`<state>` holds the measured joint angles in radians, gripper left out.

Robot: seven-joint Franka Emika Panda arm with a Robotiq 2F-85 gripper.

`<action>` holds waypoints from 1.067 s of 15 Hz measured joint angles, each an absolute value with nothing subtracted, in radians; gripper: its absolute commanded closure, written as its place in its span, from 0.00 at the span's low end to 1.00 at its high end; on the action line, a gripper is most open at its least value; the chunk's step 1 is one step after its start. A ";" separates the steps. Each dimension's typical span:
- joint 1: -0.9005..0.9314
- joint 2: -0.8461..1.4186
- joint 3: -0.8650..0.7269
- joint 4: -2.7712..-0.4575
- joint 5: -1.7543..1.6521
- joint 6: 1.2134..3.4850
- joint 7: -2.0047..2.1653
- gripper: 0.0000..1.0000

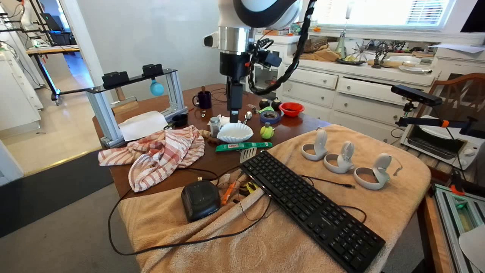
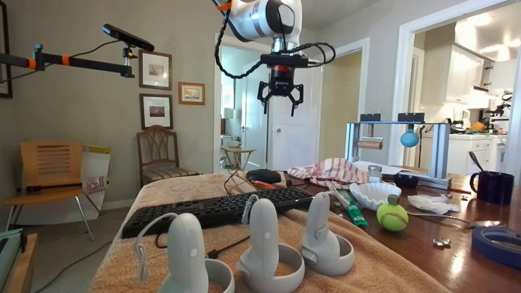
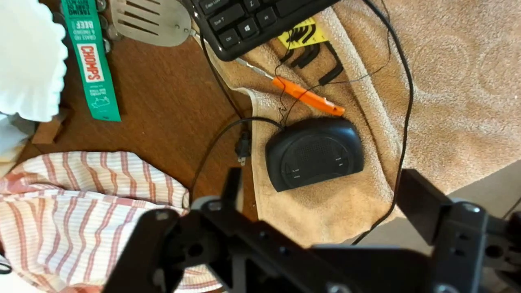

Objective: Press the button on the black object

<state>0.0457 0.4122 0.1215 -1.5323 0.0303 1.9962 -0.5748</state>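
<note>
wooden table (image 3: 163, 106), green "chomps" packet (image 3: 92, 63), black box (image 3: 315, 154)

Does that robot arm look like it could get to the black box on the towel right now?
Probably yes: the gripper hangs open, higher than the black box, whose top shows uncovered in the wrist view. The orange handle lies beside it, so the way down looks free.

In my wrist view, the green packet (image 3: 90, 61) at ten o'clock said "CHOMPS", the keyboard (image 3: 249, 27) at twelve "Ctrl", "Alt".
</note>
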 measured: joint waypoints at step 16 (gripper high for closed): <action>0.201 0.863 0.183 -1.017 -0.065 1.895 -0.615 1.00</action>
<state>0.2014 0.8634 0.1828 -1.0167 -0.0652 1.8948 -0.6151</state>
